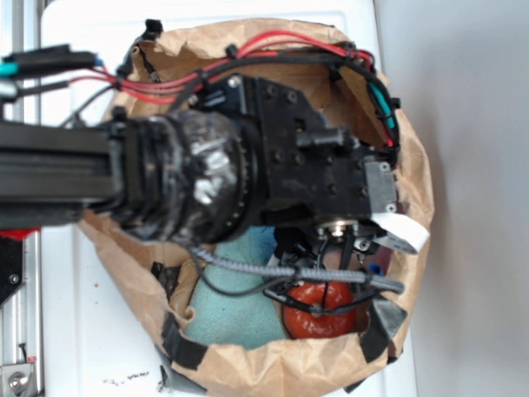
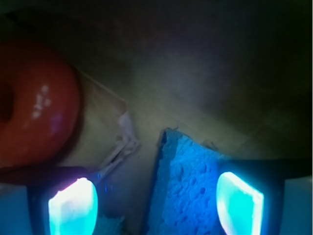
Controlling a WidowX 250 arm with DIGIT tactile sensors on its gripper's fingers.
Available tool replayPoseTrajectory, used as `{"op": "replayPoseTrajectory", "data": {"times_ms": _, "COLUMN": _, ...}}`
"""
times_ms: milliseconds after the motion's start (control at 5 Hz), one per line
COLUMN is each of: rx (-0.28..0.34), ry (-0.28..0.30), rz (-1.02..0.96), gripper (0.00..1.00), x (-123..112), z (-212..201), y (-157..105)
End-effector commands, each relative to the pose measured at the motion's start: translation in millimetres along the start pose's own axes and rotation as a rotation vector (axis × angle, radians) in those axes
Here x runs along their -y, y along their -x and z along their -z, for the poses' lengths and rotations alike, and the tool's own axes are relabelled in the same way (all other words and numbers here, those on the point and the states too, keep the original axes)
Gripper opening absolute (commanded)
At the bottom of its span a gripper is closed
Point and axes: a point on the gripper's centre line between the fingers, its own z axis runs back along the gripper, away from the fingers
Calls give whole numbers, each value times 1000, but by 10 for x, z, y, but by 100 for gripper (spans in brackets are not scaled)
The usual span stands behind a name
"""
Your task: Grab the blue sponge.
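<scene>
Sponge (image 2: 183, 188), lying flat on the bag floor (image 2: 205, 98) beside the ring (image 2: 36, 112), is judged light and squashy, best pinched across its narrow sides by the spread tool (image 2: 156, 203), one finger (image 2: 238, 201) over it.

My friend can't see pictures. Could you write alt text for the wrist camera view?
A blue sponge lies on brown paper between the two glowing fingertips of the robot's open hand, nearer the right-side one. A shiny orange-red ring sits at the upper left, and the surroundings are dark.
</scene>
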Motion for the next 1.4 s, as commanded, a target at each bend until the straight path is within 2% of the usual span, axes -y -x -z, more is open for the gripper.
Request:
{"op": "replayPoseTrajectory", "data": {"times_ms": 0, "rx": 23, "ry": -58, "rz": -56, "gripper": 100, "x": -243, "z": -50, "y": -197}}
{"op": "replayPoseTrajectory", "data": {"times_ms": 200, "rx": -6, "ry": -47, "rz": -34, "gripper": 100, "x": -195, "z": 24, "y": -222}}
{"op": "replayPoseTrajectory", "data": {"times_ms": 400, "rx": -44, "ry": -72, "rz": -58, "gripper": 100, "x": -209, "z": 121, "y": -247}}
{"op": "replayPoseTrajectory", "data": {"times_ms": 600, "rx": -65, "ry": -70, "rz": -75, "gripper": 100, "x": -223, "z": 193, "y": -277}}
{"op": "replayPoseTrajectory", "data": {"times_ms": 800, "rx": -64, "ry": -82, "rz": -120, "gripper": 0, "x": -221, "z": 182, "y": -276}}
{"op": "replayPoseTrajectory", "data": {"times_ms": 1200, "rx": -46, "ry": -93, "rz": -149, "gripper": 0, "x": -239, "z": 118, "y": -244}}
